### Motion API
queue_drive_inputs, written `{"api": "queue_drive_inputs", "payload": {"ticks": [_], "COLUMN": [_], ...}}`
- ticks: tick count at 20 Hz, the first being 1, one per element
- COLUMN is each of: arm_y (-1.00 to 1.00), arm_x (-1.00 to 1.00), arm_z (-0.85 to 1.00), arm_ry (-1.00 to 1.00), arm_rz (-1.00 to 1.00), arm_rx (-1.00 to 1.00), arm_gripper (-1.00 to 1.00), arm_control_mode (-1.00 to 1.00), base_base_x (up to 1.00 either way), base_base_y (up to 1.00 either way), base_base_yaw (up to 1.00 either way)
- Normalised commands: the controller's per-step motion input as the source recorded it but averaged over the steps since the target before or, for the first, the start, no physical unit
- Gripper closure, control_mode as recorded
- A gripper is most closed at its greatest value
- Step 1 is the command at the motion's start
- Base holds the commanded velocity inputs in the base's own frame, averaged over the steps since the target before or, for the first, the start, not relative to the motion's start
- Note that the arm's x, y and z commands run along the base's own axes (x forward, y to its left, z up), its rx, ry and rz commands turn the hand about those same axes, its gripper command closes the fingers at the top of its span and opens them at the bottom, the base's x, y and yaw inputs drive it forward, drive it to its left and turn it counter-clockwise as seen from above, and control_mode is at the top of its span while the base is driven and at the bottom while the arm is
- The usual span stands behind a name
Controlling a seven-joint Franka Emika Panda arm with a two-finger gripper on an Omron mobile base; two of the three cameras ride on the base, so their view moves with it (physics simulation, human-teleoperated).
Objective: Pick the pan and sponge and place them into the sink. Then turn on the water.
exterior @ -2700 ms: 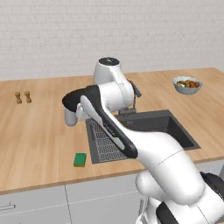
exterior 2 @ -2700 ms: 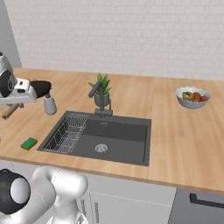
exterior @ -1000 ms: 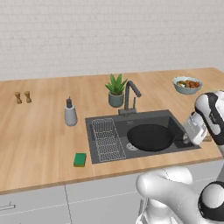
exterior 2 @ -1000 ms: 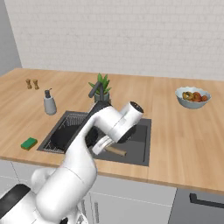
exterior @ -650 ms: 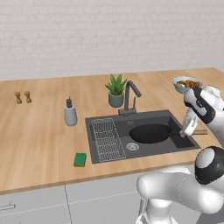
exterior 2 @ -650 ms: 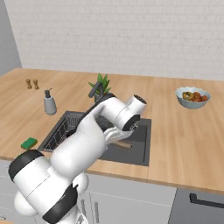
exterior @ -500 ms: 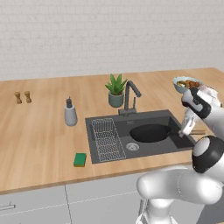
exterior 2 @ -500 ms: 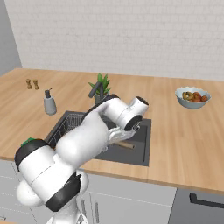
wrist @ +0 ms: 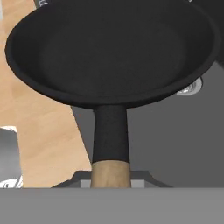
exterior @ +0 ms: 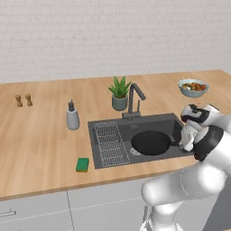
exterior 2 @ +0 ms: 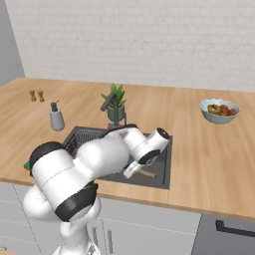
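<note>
The black pan point(exterior: 150, 142) lies level inside the dark grey sink point(exterior: 135, 119), right of the wire rack. I cannot tell whether it touches the bottom. My gripper point(exterior: 185, 144) is at the sink's right rim, shut on the pan's wooden handle point(wrist: 110, 173). In the hand view the pan point(wrist: 113, 48) stretches away from the hand, with the drain point(wrist: 192, 87) peeking from under its rim. In the right base view my arm covers most of the sink point(exterior 2: 163, 167), and the handle's end point(exterior 2: 147, 174) shows below the hand. The green sponge point(exterior: 82, 164) lies on the counter left of the sink. No water falls from the faucet point(exterior: 135, 92).
A soap bottle point(exterior: 72, 116) stands left of the sink and a potted plant point(exterior: 119, 92) stands behind it beside the faucet. A fruit bowl point(exterior: 192, 87) sits at the far right, and two small shakers point(exterior: 23, 100) at the far left.
The arm has swung the pan from the left counter into the sink. Over the last second the hand has drawn in toward the sink's right rim and the pan has shifted only slightly.
</note>
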Motion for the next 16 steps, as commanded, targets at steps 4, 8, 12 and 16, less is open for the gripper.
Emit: {"api": "queue_drive_inputs", "payload": {"ticks": [4,8,12,16], "arm_y": [0.0,-0.01,-0.05,-0.25], "arm_x": [0.49,0.59,0.61,0.55], "arm_z": [-0.24,-0.04,-0.08,-0.22], "arm_ry": [-0.1,-0.01,0.0,0.01], "arm_rz": [0.17,0.12,0.03,-0.02], "arm_rx": [0.0,0.0,0.0,0.0], "arm_gripper": [1.0,1.0,1.0,1.0], "arm_control_mode": [-1.0,-1.0,-1.0,-1.0], "base_base_x": [0.0,0.0,0.0,0.0], "base_base_y": [0.0,0.0,0.0,0.0], "base_base_yaw": [0.0,0.0,0.0,0.0]}}
